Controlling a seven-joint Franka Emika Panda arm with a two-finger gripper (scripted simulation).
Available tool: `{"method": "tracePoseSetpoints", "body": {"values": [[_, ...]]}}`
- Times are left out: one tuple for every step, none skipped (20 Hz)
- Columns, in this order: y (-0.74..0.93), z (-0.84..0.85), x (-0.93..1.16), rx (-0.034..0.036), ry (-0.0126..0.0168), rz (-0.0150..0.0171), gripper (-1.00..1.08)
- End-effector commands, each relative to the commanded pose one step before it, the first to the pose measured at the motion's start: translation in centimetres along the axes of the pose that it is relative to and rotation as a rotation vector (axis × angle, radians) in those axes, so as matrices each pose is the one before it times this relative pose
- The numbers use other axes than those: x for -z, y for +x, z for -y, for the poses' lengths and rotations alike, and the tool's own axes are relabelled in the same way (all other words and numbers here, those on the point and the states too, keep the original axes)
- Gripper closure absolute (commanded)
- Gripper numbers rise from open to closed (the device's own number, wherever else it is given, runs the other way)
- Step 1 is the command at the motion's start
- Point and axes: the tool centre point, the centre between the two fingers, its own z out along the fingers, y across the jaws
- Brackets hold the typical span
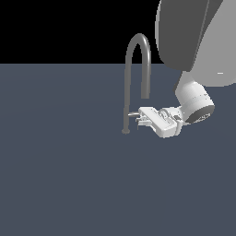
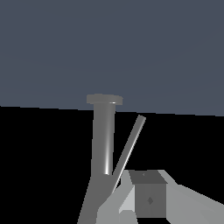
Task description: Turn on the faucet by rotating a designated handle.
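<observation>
The faucet (image 1: 137,44) is a thin grey pipe with a gooseneck arch, standing on a small round base on the dark floor. The handle (image 1: 132,114) is a short silver lever sticking out low on the pipe toward the exterior view's right. My white gripper (image 1: 140,119) lies level at the handle's end, its fingertips right beside or touching it. In the wrist view the faucet (image 2: 104,140) and the slim bar of the handle (image 2: 131,144) run close past one grey finger (image 2: 148,199). The gap between the fingers does not show clearly.
My arm's large grey and white links (image 1: 193,41) hang over the exterior view's upper right. The flat dark grey floor (image 1: 69,175) spreads around the faucet, with black background behind it.
</observation>
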Motion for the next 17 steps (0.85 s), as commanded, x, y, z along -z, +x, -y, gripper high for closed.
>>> {"method": "tracePoseSetpoints", "body": {"values": [[1.448, 0.05, 0.007, -0.01599, 0.01078, -0.0042, 1.08], [0.207, 0.08, 0.002, -0.00201, 0.00068, 0.00004, 1.08], [0.202, 0.078, 0.001, -0.00196, 0.00067, 0.00003, 1.08], [0.2, 0.077, 0.002, -0.00196, 0.00067, 0.00003, 1.08], [0.195, 0.075, 0.002, -0.00191, 0.00065, 0.00003, 1.08], [0.191, 0.074, 0.001, -0.00185, 0.00063, 0.00003, 1.08], [0.189, 0.072, 0.002, -0.00185, 0.00063, 0.00003, 1.08], [0.18, 0.071, 0.001, -0.00173, 0.00058, 0.00003, 1.08], [0.178, 0.069, 0.001, -0.00173, 0.00058, 0.00003, 1.08], [0.173, 0.068, 0.001, -0.00167, 0.00056, 0.00002, 1.08], [0.171, 0.066, 0.002, -0.00167, 0.00056, 0.00002, 1.08], [0.169, 0.064, 0.003, -0.00167, 0.00056, 0.00002, 1.08], [0.164, 0.063, 0.002, -0.0016, 0.00053, 0.00002, 1.08], [0.158, 0.062, 0.002, -0.00154, 0.00051, 0.00002, 1.08], [0.152, 0.06, 0.001, -0.00147, 0.00048, 0.00002, 1.08], [0.146, 0.059, 0.001, -0.00139, 0.00046, 0.00001, 1.08], [0.0, 0.0, 0.0, 0.0, 0.0, 0.0, 1.08]]}}
